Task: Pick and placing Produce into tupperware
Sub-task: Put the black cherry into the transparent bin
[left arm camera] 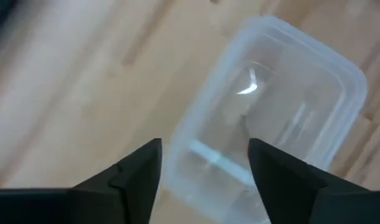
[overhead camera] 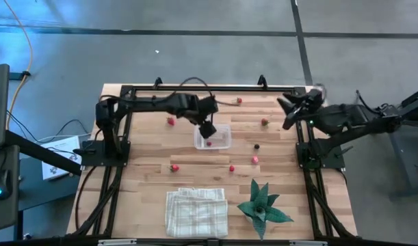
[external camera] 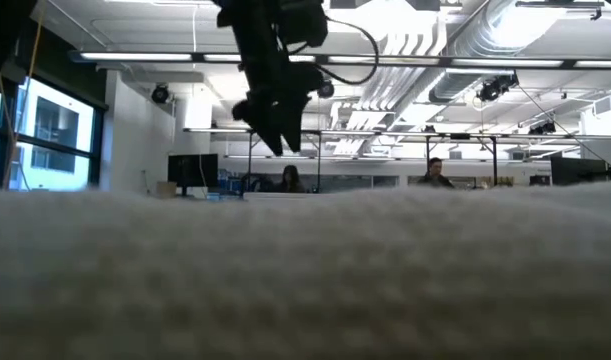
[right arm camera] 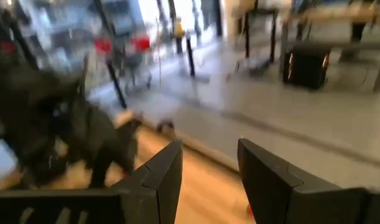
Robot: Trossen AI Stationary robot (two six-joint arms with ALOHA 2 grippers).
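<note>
The clear tupperware (overhead camera: pixel 221 139) (left arm camera: pixel 283 93) stands on its base near the middle of the table. One red piece of produce (overhead camera: pixel 209 143) lies inside it. My left gripper (overhead camera: pixel 207 130) (left arm camera: pixel 205 144) hangs open just above the container's left end, touching nothing; in the low view the left arm (external camera: pixel 275 110) points down. Other red pieces lie loose on the wood (overhead camera: pixel 171 121) (overhead camera: pixel 239 101) (overhead camera: pixel 265 122) (overhead camera: pixel 255 160) (overhead camera: pixel 231 168) (overhead camera: pixel 174 168), and a dark one (overhead camera: pixel 257 145) lies right of the container. My right gripper (overhead camera: pixel 289 113) (right arm camera: pixel 209 149) is moving, part open, at the table's far right corner.
A white-and-grey checked folded cloth (overhead camera: pixel 196 212) lies at the near edge and fills the low view's foreground (external camera: pixel 305 270). A green spiky plant (overhead camera: pixel 262 203) stands to its right. Black frame rails (overhead camera: pixel 120 147) (overhead camera: pixel 306 154) run along both sides. People sit in the room beyond (external camera: pixel 433 172).
</note>
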